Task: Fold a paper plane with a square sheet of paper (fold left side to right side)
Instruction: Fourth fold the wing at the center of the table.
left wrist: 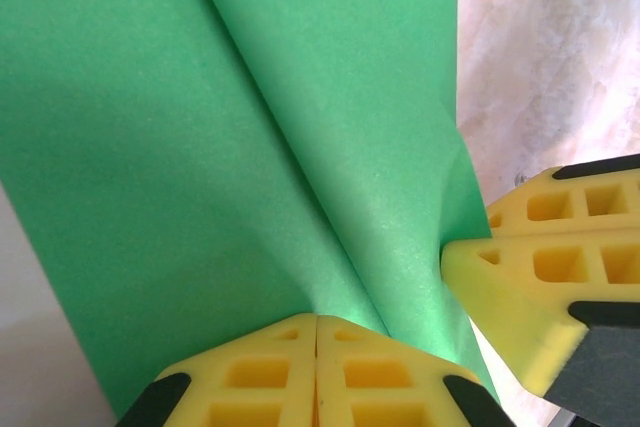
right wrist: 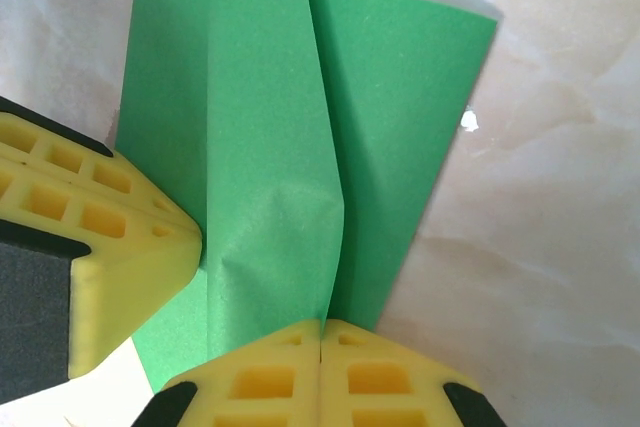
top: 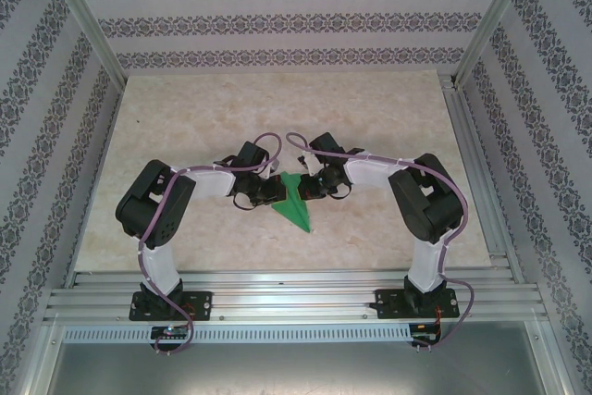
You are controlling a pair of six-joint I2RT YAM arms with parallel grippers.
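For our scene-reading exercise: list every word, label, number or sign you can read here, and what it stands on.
No text can be read. The paper is plain green, the left pincer and right pincer have unprinted yellow pads, and the wall bears an ornamental pattern, not letters.

table [top: 185,136]: pale marbled top | walls [top: 277,34]: floral-striped paper | rails [top: 296,298]: aluminium, near edge | white speck [right wrist: 468,122]: on table

This is a robot lab booth: metal frame [top: 296,290], patterned walls [top: 296,6] and a stone-look table [top: 185,117].
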